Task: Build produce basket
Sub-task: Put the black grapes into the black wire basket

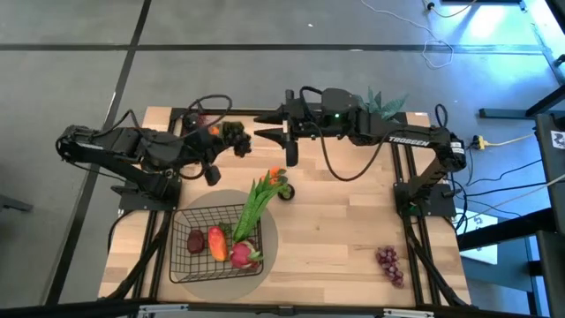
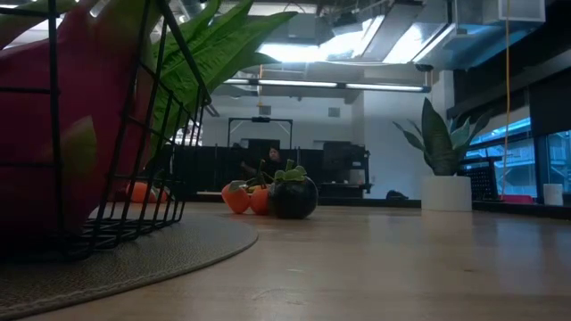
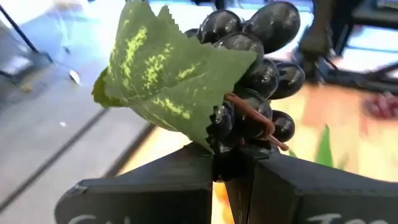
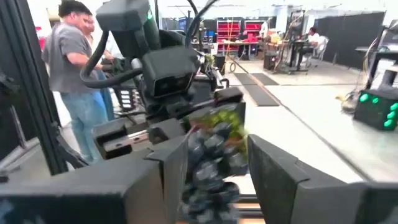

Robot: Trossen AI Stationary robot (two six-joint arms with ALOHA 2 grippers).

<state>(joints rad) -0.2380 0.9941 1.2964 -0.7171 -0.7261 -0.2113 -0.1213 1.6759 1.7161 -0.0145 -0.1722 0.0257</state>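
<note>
Near the upper middle of the high view, the left gripper (image 1: 231,134) is clamped on the stem end of a bunch of glossy black toy grapes with a mottled green fabric leaf (image 3: 249,74), held up above the table's far edge. The right gripper (image 1: 265,134) faces it head-on from the right, its fingers parted to a middling gap but empty, their tips just short of the same bunch, which sits beyond them in the right wrist view; this looks like a handover in mid-air. The shallow black wire-mesh basket (image 1: 190,269) lies at the lower left of the high view on a round grey mat (image 1: 265,221), already holding a pink dragon fruit (image 1: 240,254), a red-orange mango (image 1: 217,242), a dark red fruit (image 1: 195,239) and long green leafy stalks (image 1: 254,205). From the grapes the basket lies toward the near edge and slightly left, nearer the left arm's base than the right's.
</note>
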